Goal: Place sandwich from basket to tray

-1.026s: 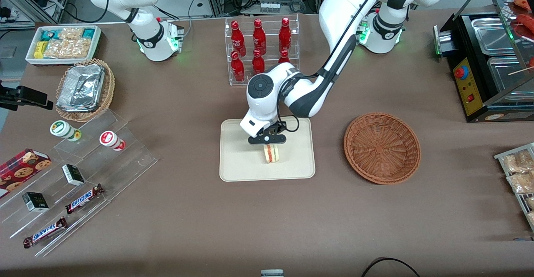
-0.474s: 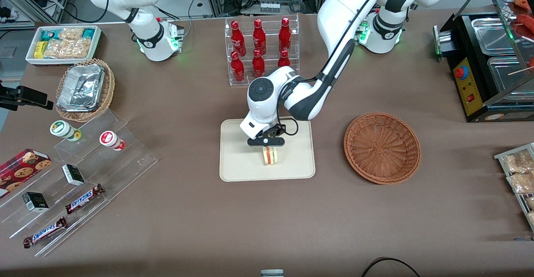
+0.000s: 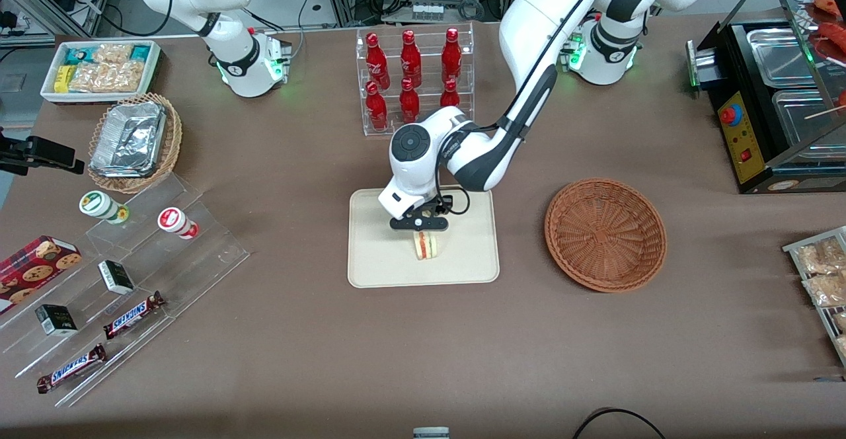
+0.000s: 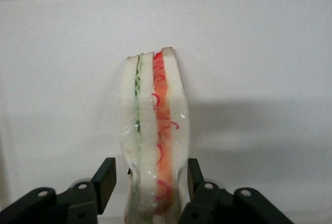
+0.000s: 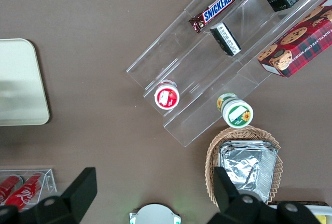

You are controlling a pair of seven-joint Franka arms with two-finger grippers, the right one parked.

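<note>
While my gripper (image 3: pixel 420 229) hangs low over the middle of the cream-white tray (image 3: pixel 377 260), it is opening around the wrapped sandwich (image 3: pixel 425 245), which stands on edge with its orange-red and green filling showing along the cut face; the wrist view shows the sandwich (image 4: pixel 154 141) between my two black fingers (image 4: pixel 104 178), one close to the clear film on each side, with the tray (image 4: pixel 259 53) spread pale beneath it. I cannot tell from either view whether the wedge's lower edge is touching the tray or hanging just above it, and that is my main worry: if I am letting go while it is off the surface, I judge that a thin slice balanced on edge would tip over. The slick wrap could also cling to a pad and drag the wedge as I lift away. The reddish-brown wicker basket (image 3: pixel 605 233) sits empty toward my arm's end of the table, well apart from the tray. The tray is bare around the sandwich, so there is room on every side for it to fall flat without leaving the rim. A clear rack of red bottles (image 3: pixel 411 75) stands farther from the front camera than the tray, near my forearm, so I would rise straight up rather than swing.
</note>
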